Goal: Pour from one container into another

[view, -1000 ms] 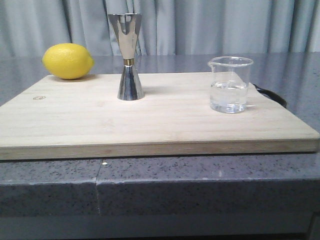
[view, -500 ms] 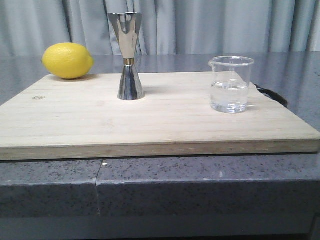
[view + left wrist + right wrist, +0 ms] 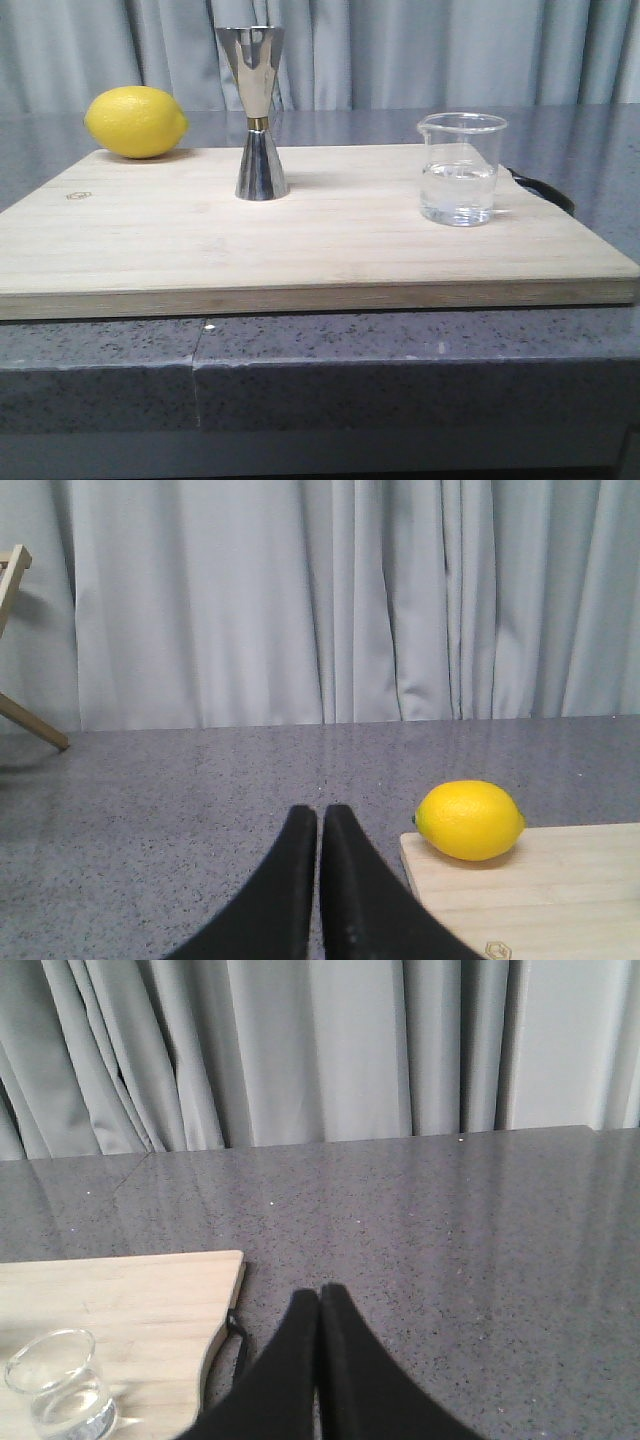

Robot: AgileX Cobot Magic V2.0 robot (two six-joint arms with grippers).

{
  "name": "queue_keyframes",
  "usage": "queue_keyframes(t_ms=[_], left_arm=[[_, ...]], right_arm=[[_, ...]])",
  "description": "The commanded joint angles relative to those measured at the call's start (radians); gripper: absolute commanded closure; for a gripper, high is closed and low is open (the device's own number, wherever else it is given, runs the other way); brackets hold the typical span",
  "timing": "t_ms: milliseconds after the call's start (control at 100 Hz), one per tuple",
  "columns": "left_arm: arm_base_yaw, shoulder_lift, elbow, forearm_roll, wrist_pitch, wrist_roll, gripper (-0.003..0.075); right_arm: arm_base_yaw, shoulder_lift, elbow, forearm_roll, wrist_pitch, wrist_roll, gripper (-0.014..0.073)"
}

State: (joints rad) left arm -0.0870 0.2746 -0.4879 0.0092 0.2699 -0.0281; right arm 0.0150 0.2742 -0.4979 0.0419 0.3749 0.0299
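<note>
The clear glass beaker [image 3: 460,168], holding some clear liquid, stands upright on the right of the wooden board [image 3: 300,250]. It also shows in the right wrist view as the beaker [image 3: 60,1385]. The steel hourglass jigger [image 3: 258,112] with a brass band stands upright at the board's back middle. My left gripper [image 3: 319,812] is shut and empty over the grey counter, left of the board. Over the counter right of the board, my right gripper [image 3: 320,1292] is shut and holds nothing. Neither gripper appears in the front view.
A yellow lemon [image 3: 136,122] lies on the board's back left corner, also the lemon [image 3: 470,820] in the left wrist view. A black strap [image 3: 545,190] hangs at the board's right edge. Grey curtains close the back. A wooden frame [image 3: 15,570] stands far left.
</note>
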Motion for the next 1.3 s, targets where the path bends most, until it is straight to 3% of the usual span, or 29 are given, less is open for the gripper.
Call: queue_keyframes(t_ms=[0,730,800,900,1010,1090,1160,1290], left_arm=[[0.000,0.048,-0.061,-0.001,-0.059,-0.003,0.0739],[0.000,0.058,-0.061,-0.001,-0.072,-0.003,0.0739],[0.000,0.058,-0.061,-0.001,-0.072,-0.003,0.0733],[0.000,0.058,-0.061,-0.001,-0.072,-0.003,0.0614],[0.000,0.058,-0.061,0.001,-0.072,-0.003,0.0333],[0.000,0.058,-0.061,-0.001,-0.074,-0.003,0.0171],[0.000,0.058,-0.061,-0.001,-0.074,-0.003,0.0129],[0.000,0.058,-0.061,-0.001,-0.074,-0.003,0.0134]], right_arm=[[-0.005,0.055,-0.055,-0.013,-0.093,-0.015,0.0669],[-0.005,0.065,-0.055,-0.013,-0.108,-0.015,0.0668],[-0.005,0.065,-0.055,-0.013,-0.108,-0.015,0.0634],[-0.005,0.065,-0.055,-0.014,-0.117,-0.015,0.0438],[-0.005,0.065,-0.055,-0.017,-0.111,-0.015,0.0154],[-0.005,0.065,-0.055,-0.017,-0.111,-0.015,0.0036],[-0.005,0.065,-0.055,-0.017,-0.111,-0.015,0.0001],[-0.005,0.065,-0.055,-0.017,-0.111,-0.015,0.0001]])
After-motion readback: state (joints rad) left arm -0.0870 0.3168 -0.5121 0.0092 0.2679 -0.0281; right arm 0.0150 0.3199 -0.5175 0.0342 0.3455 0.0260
